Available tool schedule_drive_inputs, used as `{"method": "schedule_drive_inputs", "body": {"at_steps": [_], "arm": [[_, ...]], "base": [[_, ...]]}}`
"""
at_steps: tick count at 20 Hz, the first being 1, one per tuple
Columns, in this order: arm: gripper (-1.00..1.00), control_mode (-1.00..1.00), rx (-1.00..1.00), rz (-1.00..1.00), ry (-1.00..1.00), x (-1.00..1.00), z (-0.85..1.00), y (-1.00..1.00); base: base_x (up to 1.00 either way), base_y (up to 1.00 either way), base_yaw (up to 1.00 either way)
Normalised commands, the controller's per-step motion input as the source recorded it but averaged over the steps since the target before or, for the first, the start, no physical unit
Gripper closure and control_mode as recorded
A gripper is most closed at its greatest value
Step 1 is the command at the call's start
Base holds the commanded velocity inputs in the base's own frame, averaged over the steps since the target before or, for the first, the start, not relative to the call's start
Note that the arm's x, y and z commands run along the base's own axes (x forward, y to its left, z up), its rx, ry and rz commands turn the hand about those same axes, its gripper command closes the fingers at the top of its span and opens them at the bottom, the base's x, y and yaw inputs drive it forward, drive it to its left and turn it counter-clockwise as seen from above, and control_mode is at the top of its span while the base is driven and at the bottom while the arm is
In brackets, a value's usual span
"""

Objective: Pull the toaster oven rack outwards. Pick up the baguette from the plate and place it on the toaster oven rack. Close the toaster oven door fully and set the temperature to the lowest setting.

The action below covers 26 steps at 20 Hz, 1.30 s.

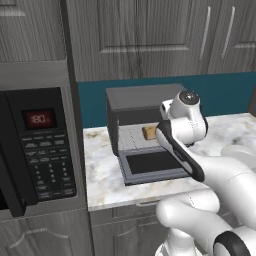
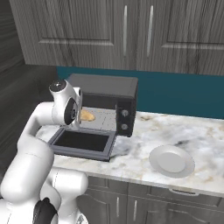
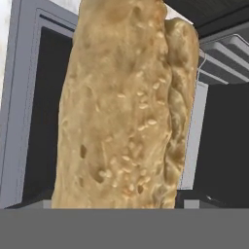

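One baguette (image 3: 121, 107) over rack (image 2: 101, 117), door (image 2: 83, 142) down.

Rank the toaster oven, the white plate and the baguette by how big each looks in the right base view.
1. toaster oven
2. plate, though it sits nearer the camera
3. baguette, partly hidden behind the arm

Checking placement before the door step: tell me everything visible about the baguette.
The baguette is a short tan-golden loaf with a pitted, seed-flecked crust and a lengthwise seam. It sits at the open mouth of the toaster oven, over the pulled-out rack, above the lowered door. Whether the jaws grip it cannot be told.
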Motion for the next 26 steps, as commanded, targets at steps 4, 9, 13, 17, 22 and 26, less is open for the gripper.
{"method": "schedule_drive_inputs", "body": {"at_steps": [4, 9, 13, 17, 22, 26], "arm": [[1.0, -1.0, 0.0, 0.0, 0.0, 0.32, -0.2, 0.0], [1.0, -1.0, 0.0, 0.0, 0.0, 0.28, -0.14, 0.0], [1.0, -1.0, 0.0, 0.0, 0.0, 0.24, -0.12, 0.0], [1.0, -1.0, 0.0, 0.0, 0.0, 0.18, -0.08, 0.0], [1.0, -1.0, 0.0, 0.0, 0.0, 0.08, -0.13, 0.0], [1.0, -1.0, 0.01, 0.0, 0.0, 0.0, -0.23, 0.0]], "base": [[0.0, 0.0, 0.0], [0.0, 0.0, 0.0], [0.0, 0.0, 0.0], [0.0, 0.0, 0.0], [0.0, 0.0, 0.0], [0.0, 0.0, 0.0]]}}
